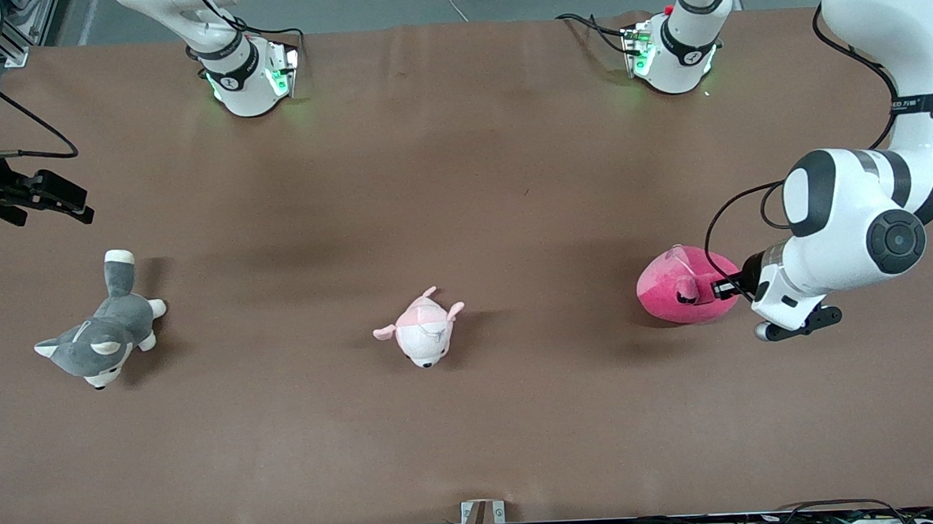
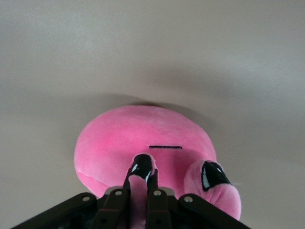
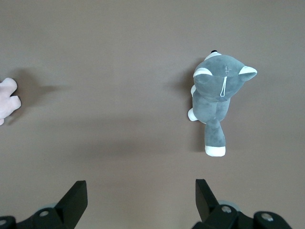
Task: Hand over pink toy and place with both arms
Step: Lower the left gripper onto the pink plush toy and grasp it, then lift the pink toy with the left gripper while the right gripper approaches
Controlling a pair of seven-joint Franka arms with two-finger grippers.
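Your left gripper (image 1: 708,289) is clamped shut on the pink toy (image 1: 676,286), pinching a small nub of plush on the toy's side; in the left wrist view the fingers (image 2: 142,168) are pressed together on that pink fold. The toy sits on the surface (image 1: 463,175) at right of centre in the front frame, at the left arm's end, and the gripper comes in at it from above, the arm reaching in from the right edge.

The right gripper (image 1: 58,197) hangs at the left edge of the frame, jaws wide apart, nothing in them, above the husky (image 1: 100,337); that arm is waiting.

Key relation: the toy is in your left gripper and well apart from the right one, with the pale plush (image 1: 422,331) between them. My read: the handover needs the toy lifted and carried toward frame centre, free side facing the right arm.
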